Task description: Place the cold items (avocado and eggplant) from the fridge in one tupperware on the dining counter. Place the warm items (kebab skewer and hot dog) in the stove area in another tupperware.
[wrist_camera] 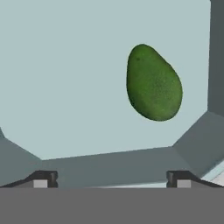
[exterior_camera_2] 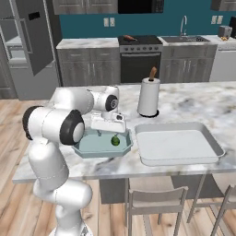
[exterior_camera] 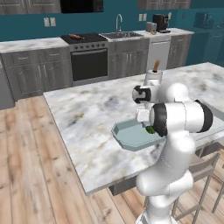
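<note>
the avocado (wrist_camera: 154, 83) lies free on the floor of the blue-grey tupperware (exterior_camera_2: 85, 146), near one corner wall; the gripper (exterior_camera_2: 110, 130) hangs just above it, fingers spread wide and holding nothing; best to lift straight up before swinging away, so the tips clear the tub's rim; the paper towel roll (exterior_camera_2: 149, 97) and grey tray (exterior_camera_2: 203, 133) stand beside the tub, with open counter (exterior_camera: 87, 118) on the tub's other side.

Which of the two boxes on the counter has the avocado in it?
The smaller blue-grey tupperware under the hand holds the avocado. The bigger pale tray beside it has nothing inside.
</note>
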